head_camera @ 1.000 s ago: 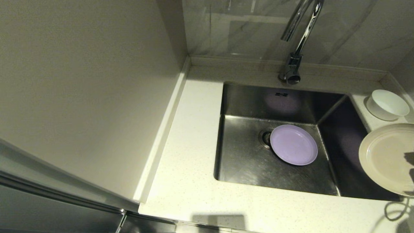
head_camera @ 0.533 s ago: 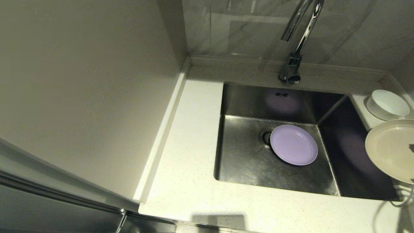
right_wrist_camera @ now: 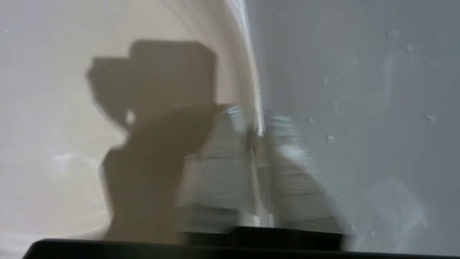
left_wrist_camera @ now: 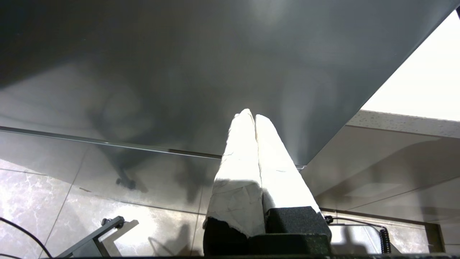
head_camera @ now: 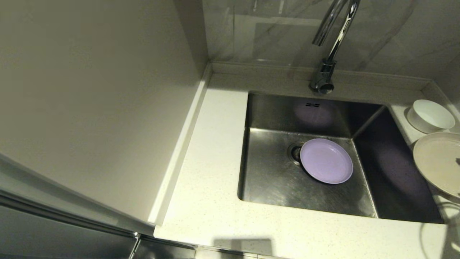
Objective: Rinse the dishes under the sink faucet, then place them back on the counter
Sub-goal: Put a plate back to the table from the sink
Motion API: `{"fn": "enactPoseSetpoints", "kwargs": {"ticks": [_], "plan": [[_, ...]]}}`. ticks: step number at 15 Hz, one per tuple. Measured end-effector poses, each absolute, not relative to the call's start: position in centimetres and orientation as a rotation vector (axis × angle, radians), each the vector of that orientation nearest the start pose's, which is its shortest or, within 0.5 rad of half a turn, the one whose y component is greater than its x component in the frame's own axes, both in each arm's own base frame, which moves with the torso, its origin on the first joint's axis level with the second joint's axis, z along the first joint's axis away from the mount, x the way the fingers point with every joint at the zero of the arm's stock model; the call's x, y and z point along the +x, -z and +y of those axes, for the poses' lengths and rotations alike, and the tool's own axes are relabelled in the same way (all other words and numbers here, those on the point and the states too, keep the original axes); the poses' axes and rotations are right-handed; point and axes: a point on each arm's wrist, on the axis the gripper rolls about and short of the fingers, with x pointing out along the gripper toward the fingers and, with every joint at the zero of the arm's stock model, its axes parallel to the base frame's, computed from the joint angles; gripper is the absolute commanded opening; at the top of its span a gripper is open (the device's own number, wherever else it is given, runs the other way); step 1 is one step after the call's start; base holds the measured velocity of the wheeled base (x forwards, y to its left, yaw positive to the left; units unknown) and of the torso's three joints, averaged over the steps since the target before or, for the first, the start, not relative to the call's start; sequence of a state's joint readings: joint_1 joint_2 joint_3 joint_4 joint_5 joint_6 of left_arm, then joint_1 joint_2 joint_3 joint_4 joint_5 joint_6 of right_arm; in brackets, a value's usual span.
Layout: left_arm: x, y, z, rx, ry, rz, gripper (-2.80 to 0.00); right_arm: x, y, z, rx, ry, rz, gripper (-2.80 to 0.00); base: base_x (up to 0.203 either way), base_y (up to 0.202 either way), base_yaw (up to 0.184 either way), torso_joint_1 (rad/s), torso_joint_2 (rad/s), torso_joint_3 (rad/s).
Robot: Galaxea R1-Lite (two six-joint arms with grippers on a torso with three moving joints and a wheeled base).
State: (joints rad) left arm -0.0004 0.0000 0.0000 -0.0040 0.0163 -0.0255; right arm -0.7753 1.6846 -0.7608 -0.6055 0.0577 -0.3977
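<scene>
The lavender plate [head_camera: 326,161] lay flat on the floor of the sink [head_camera: 273,180], its rim just beside the round drain strainer [head_camera: 295,153] and partly covering it. The chrome faucet [head_camera: 330,46] rose from the back edge of the bench [head_camera: 212,201], its spout curving forward over the basin.

At the right edge of the head view the beige plate [head_camera: 437,163] was set down on the bench's right strip, at the basin's right rim. In the right wrist view the right claw [right_wrist_camera: 257,144] was opening around that plate's rim, one finger on each face, the plate's edge running between them. The white bowl [head_camera: 431,116] stood upright on the bench in the far right corner, just behind the beige plate.

The left claw [left_wrist_camera: 254,117] hung low, away from the sink, with its pale wrapped fingers [left_wrist_camera: 241,151] pressed together and holding nothing, a dark cabinet front and tiled floor [left_wrist_camera: 39,201] before it.
</scene>
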Motion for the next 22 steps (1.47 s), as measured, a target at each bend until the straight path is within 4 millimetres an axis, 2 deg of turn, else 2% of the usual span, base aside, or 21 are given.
{"fn": "enactPoseSetpoints", "kwargs": {"ticks": [8,11,13,17,20,22], "plan": [[-2.3,-7.6,0.0,-0.025,-0.016,-0.004,-2.80,22.2,-18.4,-21.1,-0.259,0.631,0.384,0.00,0.000,0.000,0.000,0.000,0.00,0.000],[-2.3,-7.6,0.0,-0.025,-0.016,-0.004,-2.80,23.0,-20.0,-19.5,-0.263,0.572,0.313,0.00,0.000,0.000,0.000,0.000,0.00,0.000],[-2.3,-7.6,0.0,-0.025,-0.016,-0.004,-2.80,23.8,-21.3,-17.1,-0.270,0.500,0.256,0.00,0.000,0.000,0.000,0.000,0.00,0.000],[-2.3,-7.6,0.0,-0.026,-0.016,-0.004,-2.80,25.3,-23.7,-8.8,-0.292,0.248,0.139,0.00,0.000,0.000,0.000,0.000,0.00,0.000],[-2.3,-7.6,0.0,-0.025,-0.016,-0.004,-2.80,25.4,-23.9,-1.8,-0.319,0.085,0.107,0.00,0.000,0.000,0.000,0.000,0.00,0.000],[-2.3,-7.6,0.0,-0.025,-0.015,-0.004,-2.80,25.4,-22.9,1.2,-0.374,0.035,0.137,0.00,0.000,0.000,0.000,0.000,0.00,0.000]]}}
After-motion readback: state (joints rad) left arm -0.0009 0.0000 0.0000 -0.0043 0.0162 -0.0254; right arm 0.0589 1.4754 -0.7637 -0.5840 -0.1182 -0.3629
